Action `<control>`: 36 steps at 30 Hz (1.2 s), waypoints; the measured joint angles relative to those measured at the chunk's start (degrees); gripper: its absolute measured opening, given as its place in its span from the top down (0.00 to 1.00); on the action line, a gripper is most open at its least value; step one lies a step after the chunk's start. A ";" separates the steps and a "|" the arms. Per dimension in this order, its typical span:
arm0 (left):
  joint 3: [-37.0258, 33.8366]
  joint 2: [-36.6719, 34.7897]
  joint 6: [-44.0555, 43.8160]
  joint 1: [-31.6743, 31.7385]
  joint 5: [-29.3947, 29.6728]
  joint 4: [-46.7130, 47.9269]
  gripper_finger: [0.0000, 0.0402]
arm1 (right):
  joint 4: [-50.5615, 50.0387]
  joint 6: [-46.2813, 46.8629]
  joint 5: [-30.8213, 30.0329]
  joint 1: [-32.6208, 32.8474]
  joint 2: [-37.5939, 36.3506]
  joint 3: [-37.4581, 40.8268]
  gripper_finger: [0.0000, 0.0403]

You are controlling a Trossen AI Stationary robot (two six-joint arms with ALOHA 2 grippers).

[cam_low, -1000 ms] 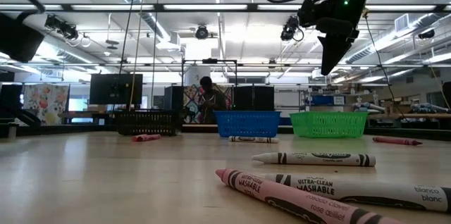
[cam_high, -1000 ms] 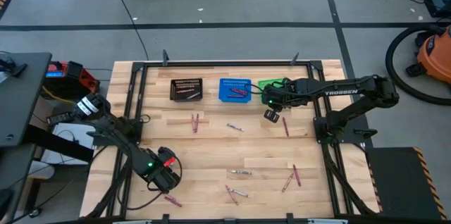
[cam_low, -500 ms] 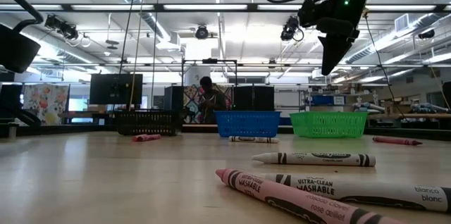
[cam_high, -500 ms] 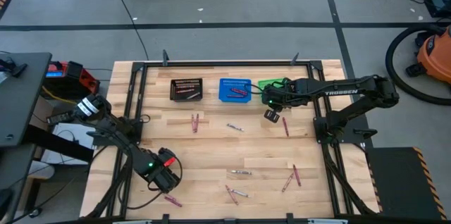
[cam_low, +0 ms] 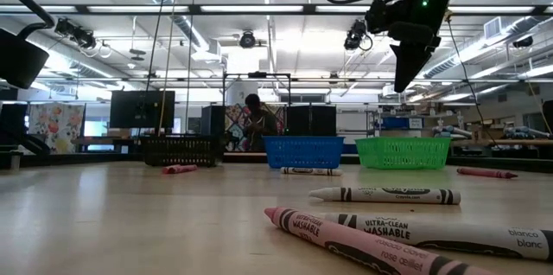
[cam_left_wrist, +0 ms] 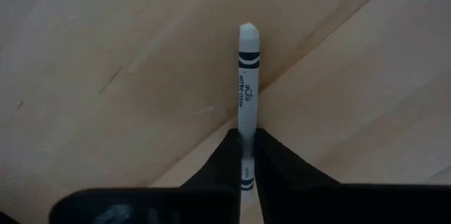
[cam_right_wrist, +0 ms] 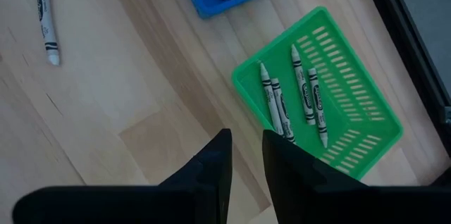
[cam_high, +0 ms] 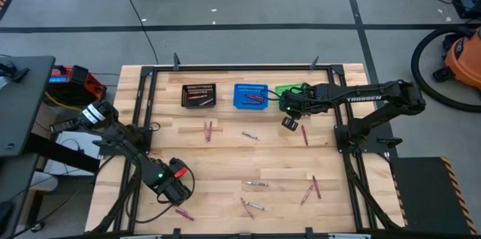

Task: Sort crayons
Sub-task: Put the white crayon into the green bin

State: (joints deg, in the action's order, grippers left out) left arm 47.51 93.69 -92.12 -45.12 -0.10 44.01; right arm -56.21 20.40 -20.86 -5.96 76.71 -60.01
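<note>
Left tool (cam_left_wrist: pixel 246 155) now pinched on a white crayon (cam_left_wrist: pixel 246 83) — open earlier; right tool (cam_right_wrist: pixel 243 155) unchanged — part-open, empty

Baskets: black mesh basket (cam_high: pixel 199 95), blue basket (cam_high: pixel 250 95) and green basket (cam_right_wrist: pixel 331 97) are sitting along the counter (cam_high: pixel 225 164) edge.
Floor: orange vacuum (cam_high: pixel 464 57) is standing right.

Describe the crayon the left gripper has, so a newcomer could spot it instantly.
Start at the wooden table and go to its near left corner, where the left gripper hangs low. The white crayon is pinched between its shut fingers, tip pointing out ahead. Unlike the loose crayons on the wood, it alone is held.
</note>
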 joint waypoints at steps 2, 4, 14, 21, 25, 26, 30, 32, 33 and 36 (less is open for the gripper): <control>0.00 0.00 0.00 0.00 0.15 -0.02 0.93 | 0.00 0.00 0.00 0.00 0.00 0.00 0.78; -0.03 -0.27 -0.01 0.00 0.20 -0.05 0.93 | 0.02 0.00 0.00 0.00 0.00 0.00 0.78; -0.36 -5.01 0.10 0.04 5.69 -0.54 0.92 | 2.62 -0.43 9.03 0.63 0.02 0.00 0.78; -0.33 -5.41 3.08 1.00 10.14 -2.42 0.92 | 10.62 -5.85 20.91 4.82 0.01 0.00 0.78; -0.26 -5.46 6.74 2.91 15.24 -4.15 0.92 | 16.39 -8.75 28.07 7.31 0.00 0.00 0.78; -0.26 -5.46 8.02 3.54 16.73 -4.96 0.92 | 17.64 -8.83 28.83 7.86 0.01 0.00 0.78; -0.24 -5.51 14.09 6.60 21.47 -8.00 0.92 | 21.48 -8.83 27.99 9.65 0.02 0.00 0.78; -0.24 -5.51 18.11 8.36 23.77 -10.33 0.92 | 22.53 -8.66 27.14 10.14 0.02 0.00 0.78; -0.24 -5.51 20.46 9.30 24.94 -11.63 0.92 | 22.81 -8.63 26.70 10.33 0.00 0.00 0.78; -0.22 -5.53 27.67 12.30 27.55 -16.76 0.91 | 24.01 -8.64 26.19 10.86 0.00 0.00 0.78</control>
State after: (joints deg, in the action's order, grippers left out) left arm 47.29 88.16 -64.45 -32.82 27.45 27.25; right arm -32.20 11.77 5.33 4.91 76.71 -60.01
